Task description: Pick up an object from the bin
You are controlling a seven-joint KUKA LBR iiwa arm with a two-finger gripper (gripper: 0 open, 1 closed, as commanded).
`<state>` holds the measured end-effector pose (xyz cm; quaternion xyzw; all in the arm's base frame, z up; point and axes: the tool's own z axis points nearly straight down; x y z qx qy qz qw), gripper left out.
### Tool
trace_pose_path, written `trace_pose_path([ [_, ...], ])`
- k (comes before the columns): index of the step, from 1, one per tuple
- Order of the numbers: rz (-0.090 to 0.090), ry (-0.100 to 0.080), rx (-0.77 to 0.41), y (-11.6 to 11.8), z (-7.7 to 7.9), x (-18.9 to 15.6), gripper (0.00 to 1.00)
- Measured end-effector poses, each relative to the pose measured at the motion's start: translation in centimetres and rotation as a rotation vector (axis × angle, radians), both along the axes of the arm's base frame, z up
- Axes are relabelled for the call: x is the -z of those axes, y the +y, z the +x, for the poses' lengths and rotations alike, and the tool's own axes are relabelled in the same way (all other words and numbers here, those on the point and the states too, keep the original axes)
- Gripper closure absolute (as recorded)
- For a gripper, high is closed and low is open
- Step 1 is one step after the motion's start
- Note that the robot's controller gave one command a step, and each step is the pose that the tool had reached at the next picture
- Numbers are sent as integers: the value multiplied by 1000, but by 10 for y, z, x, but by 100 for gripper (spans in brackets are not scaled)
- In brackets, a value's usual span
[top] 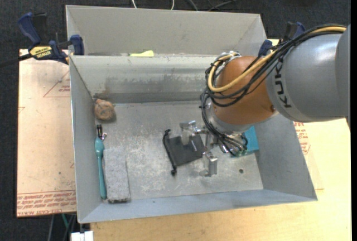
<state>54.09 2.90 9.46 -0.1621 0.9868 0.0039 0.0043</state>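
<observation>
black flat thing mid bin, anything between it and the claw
Nothing visible does. The open claw is right at the right end of the black flat thing; the toothbrush, grey block and brown lump lie well left of it.

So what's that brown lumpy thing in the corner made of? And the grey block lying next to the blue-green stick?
The brown lump looks like rough stone, or maybe a nutshell, because it is dull and bumpy with no shine. The grey block looks like coarse stone or stiff foam, since it is speckled and matte with straight edges. The picture can't settle either one.
</observation>
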Motion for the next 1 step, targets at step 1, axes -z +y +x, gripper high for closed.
trace_pose_path([
  [1,-1,-1,-83,-1,-2,5,0],
])
